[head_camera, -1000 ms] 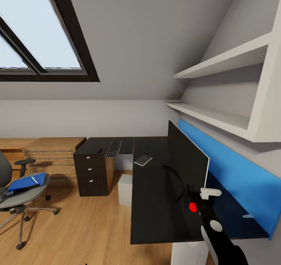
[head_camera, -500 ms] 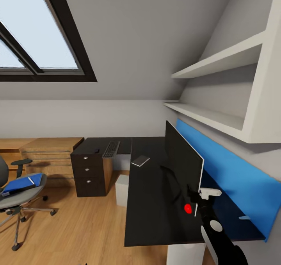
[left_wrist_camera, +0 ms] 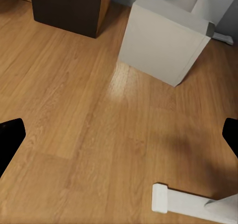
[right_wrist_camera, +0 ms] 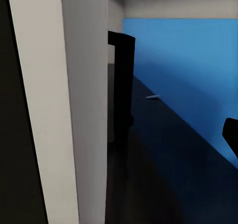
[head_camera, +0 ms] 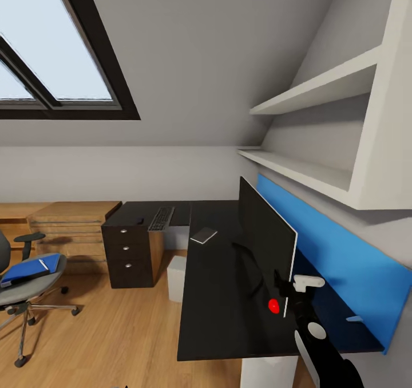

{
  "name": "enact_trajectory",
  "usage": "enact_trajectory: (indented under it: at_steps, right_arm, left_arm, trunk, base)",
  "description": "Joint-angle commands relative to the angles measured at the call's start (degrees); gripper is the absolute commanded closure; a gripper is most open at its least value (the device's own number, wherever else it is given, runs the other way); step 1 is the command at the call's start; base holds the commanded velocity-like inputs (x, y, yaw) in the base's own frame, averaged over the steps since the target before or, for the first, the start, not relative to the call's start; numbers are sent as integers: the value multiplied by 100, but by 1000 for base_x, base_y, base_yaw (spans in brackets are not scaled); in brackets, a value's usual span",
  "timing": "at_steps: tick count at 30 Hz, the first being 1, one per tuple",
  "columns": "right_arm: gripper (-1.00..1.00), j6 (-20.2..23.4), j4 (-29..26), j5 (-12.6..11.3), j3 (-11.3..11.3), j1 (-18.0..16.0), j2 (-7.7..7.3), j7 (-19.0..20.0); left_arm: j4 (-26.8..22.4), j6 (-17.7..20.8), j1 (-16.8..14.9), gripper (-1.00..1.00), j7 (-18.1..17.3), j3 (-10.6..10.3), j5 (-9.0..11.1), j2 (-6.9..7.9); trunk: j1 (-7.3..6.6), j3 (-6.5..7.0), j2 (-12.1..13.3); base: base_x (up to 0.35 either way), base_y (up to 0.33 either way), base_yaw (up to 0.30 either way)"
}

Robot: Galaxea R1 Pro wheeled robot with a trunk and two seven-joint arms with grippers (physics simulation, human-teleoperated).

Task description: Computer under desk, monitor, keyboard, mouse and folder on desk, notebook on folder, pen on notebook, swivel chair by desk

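My right gripper is open at the near edge of the monitor, its fingers not closed on the thin white rim; in the right wrist view that rim is rising just beside the camera, with the black stand behind it. The monitor is standing upright on the black desk, along the blue wall panel. A small pale pen is lying behind the monitor, near the panel. My left gripper is spread wide, hanging over the wooden floor near the white computer. Close together, the keyboard and mouse are lying on the far desk wing; the notebook is nearer. The blue folder is resting on the swivel chair, far off.
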Motion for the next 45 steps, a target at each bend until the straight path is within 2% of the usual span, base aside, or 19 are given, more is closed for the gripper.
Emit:
enact_trajectory:
  at_steps: [1, 12, 28, 45]
  right_arm:
    - [-100, -11, 4, 33, 1, -5, -1, -30]
    - [-100, -11, 7, 33, 1, -5, -1, -30]
    - [-100, -11, 9, 41, 1, -2, -1, -30]
    - [-100, -16, 115, 41, 0, -6, -1, -36]
  left_arm:
    - [6, -4, -5, -100, -56, 19, 55, -1]
    - [6, -5, -5, -100, -56, 23, 55, -1]
    - [6, -4, -5, -100, -56, 25, 55, -1]
    - [6, 3, -5, -100, -48, 32, 55, -4]
  trunk:
    - [1, -9, -6]
    - [1, -9, -6]
    - [1, -9, -6]
    - [1, -9, -6]
  base:
    - [0, -1, 0]
    - [-26, 21, 0]
    - [-219, 171, 0]
    - [-246, -61, 0]
